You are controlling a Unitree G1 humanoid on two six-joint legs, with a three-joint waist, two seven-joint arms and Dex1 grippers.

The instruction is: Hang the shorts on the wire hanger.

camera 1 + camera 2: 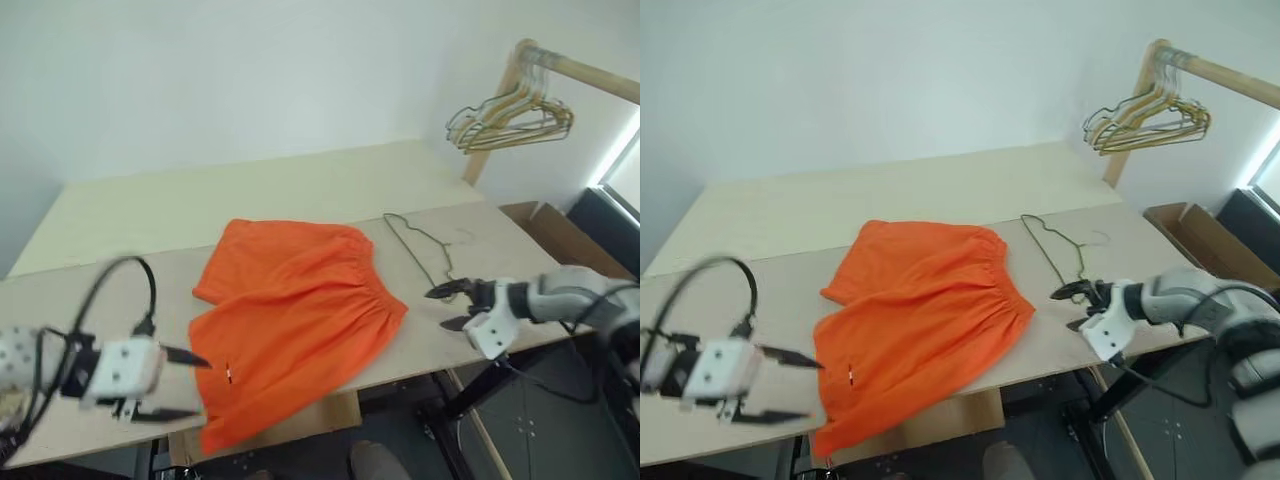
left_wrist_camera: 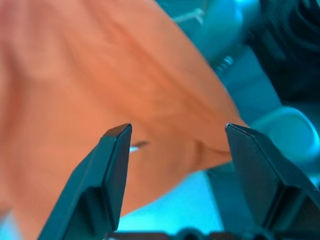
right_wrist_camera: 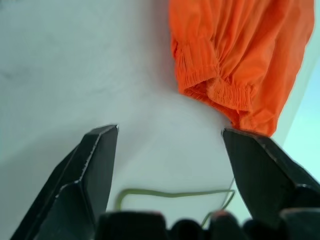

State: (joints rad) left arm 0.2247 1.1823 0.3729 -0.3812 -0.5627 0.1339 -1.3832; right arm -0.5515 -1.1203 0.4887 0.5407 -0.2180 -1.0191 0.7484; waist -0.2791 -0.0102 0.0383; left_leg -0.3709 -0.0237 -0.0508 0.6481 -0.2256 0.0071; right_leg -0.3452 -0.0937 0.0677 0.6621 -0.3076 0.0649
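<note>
The orange shorts (image 1: 295,315) lie flat on the table (image 1: 250,190), waistband toward the right, one leg hem drooping over the front edge. The thin wire hanger (image 1: 420,245) lies on the table just right of the waistband. My left gripper (image 1: 200,387) is open at the shorts' near left hem, above the fabric (image 2: 100,75), holding nothing. My right gripper (image 1: 437,309) is open beside the waistband's right end (image 3: 220,85), near the hanger's wire (image 3: 170,194), and it too is empty.
A bunch of gold and green wire hangers (image 1: 510,120) hangs from a wooden rail (image 1: 585,70) at the back right. A cardboard box (image 1: 560,235) sits off the table's right end. The table's front edge runs close under both grippers.
</note>
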